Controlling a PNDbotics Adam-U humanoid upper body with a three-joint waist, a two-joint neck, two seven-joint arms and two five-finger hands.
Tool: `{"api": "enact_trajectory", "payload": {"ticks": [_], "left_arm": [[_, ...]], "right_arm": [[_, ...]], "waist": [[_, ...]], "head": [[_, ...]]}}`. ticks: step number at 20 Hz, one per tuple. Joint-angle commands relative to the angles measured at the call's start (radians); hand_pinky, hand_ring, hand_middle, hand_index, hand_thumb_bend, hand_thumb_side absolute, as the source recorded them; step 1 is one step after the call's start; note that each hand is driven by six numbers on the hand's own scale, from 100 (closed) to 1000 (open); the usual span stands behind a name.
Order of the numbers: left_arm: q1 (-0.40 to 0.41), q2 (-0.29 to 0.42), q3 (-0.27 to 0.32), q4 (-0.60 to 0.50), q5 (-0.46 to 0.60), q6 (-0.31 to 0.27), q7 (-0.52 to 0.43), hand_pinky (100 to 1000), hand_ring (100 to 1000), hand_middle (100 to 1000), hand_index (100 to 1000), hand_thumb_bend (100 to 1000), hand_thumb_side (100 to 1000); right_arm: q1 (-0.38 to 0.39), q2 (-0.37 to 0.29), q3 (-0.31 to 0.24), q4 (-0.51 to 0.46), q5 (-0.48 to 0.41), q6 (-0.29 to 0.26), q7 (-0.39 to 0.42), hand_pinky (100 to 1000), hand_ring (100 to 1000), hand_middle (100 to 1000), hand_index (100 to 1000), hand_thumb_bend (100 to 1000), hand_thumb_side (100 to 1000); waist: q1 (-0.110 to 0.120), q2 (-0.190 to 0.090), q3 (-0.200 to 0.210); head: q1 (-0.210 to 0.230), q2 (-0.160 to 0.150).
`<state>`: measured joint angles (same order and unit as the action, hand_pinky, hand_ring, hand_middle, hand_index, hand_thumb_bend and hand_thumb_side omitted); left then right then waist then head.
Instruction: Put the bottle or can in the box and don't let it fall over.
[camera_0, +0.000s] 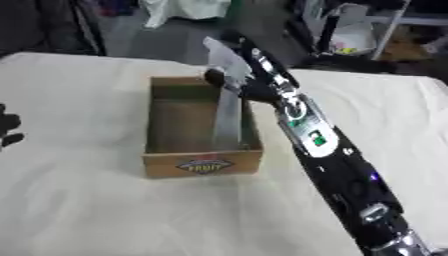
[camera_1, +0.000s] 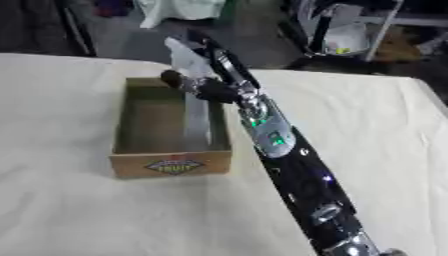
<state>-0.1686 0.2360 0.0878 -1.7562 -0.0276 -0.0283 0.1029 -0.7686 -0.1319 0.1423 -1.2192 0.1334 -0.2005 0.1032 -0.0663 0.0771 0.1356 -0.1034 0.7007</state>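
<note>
The right hand (camera_0: 234, 75) grips what appears to be a tall silver bottle (camera_0: 227, 120) inside the cardboard box (camera_0: 203, 165); left hand (camera_0: 7, 127) hovers open at the table's (camera_0: 87, 210) left edge.

Cream table (camera_0: 87, 210), cardboard box (camera_0: 203, 167) atop

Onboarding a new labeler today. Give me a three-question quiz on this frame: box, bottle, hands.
1. True or false: the tall clear plastic bottle stands inside the open brown cardboard box.
2. Which hand is at the bottle's top? A) left hand B) right hand
3. Fill in: the robot's other hand shows at the left-eye view's ____ edge.

Key: 1 true; the bottle looks upright near the box's right wall. 2 B. 3 left.
</note>
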Motion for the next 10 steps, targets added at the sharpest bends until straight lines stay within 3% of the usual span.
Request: {"api": "enact_trajectory", "payload": {"ticks": [1,10], "left_arm": [[-0.004,0.011,0.012,-0.009,-0.002,0.000,0.007,747,773,654,820,503,743],[0.000,0.015,0.024,-0.010,-0.004,0.000,0.020,747,772,652,820,502,743]], "right_arm": [[0.014,-0.062,-0.027,-0.067,-0.036,0.004,-0.031,738,873,932,1000,722,627],[0.279,-0.262,-0.112,-0.317,-0.183,0.020,-0.135,693,829,879,1000,689,645]], "waist": [[0.004,-0.019,-0.005],[-0.002,-0.012,-0.038]], "head": [[0.012,-0.006],[0.050,-0.017]]}}
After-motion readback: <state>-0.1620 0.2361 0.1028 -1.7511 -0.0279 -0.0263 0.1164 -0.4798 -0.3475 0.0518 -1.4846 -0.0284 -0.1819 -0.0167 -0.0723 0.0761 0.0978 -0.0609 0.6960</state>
